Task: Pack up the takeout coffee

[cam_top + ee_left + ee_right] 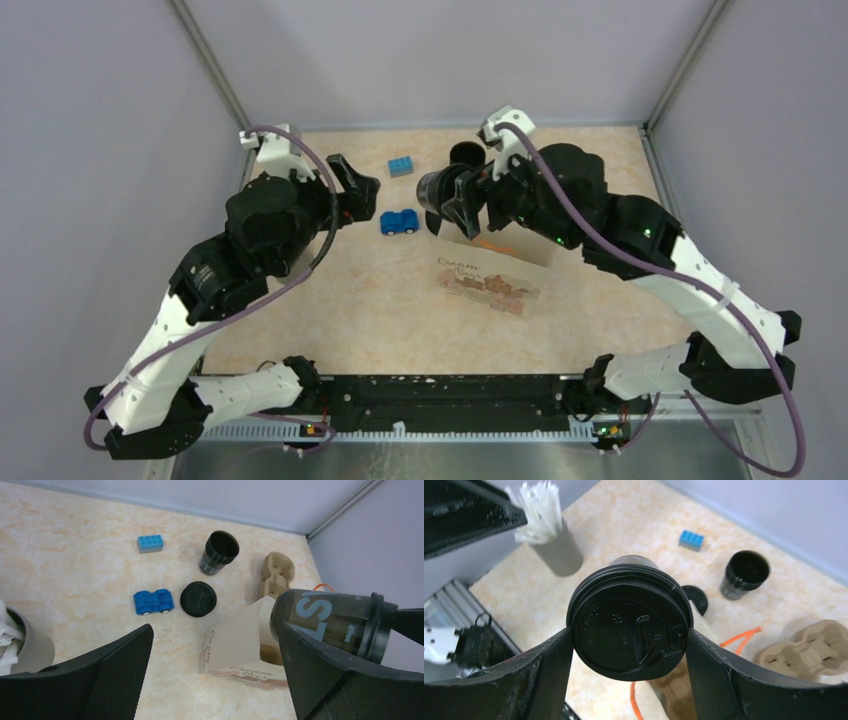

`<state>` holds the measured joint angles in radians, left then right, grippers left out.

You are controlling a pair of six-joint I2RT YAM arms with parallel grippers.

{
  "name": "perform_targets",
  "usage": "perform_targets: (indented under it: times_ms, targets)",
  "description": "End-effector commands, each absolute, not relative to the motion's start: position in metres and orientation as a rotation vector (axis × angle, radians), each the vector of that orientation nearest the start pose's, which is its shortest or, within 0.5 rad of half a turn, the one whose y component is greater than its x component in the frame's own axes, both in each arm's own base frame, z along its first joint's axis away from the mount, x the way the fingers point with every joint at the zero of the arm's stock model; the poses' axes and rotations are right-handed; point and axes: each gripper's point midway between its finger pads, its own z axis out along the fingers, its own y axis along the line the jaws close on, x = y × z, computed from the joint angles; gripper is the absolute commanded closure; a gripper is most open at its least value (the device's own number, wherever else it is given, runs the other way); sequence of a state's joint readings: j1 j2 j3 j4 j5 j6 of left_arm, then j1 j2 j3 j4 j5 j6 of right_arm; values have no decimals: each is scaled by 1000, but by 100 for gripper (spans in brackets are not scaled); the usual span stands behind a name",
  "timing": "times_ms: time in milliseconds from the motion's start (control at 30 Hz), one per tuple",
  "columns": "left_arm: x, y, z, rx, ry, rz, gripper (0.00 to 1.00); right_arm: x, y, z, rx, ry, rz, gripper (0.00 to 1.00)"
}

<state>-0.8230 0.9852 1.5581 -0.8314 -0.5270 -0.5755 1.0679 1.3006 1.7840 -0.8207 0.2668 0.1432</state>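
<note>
The takeout coffee, a small black cup [465, 153] with an open rim, stands upright at the back of the table; it also shows in the left wrist view [218, 553] and the right wrist view [744, 574]. Its flat black lid [198, 599] lies on the table near it. My right gripper [452, 200] is shut on a second, lidded dark cup [330, 617], held on its side above the open paper bag [490, 275]; that cup's lid [629, 622] sits between the fingers. My left gripper [355, 190] is open and empty, left of the toy car.
A blue toy car [399, 222] and a blue brick [401, 166] lie left of the cups. A brown pulp carrier [275, 572] lies behind the bag. A grey cup of white utensils [556, 550] stands at the left. An orange string [739, 635] handle is on the bag.
</note>
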Motion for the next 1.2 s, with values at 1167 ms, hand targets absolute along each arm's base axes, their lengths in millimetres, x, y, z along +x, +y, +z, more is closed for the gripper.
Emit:
perform_targets:
  times_ms: [1167]
  targets:
    - [296,-296,305,243,2182,-726,4,187,175,378,-702,1940,201,32]
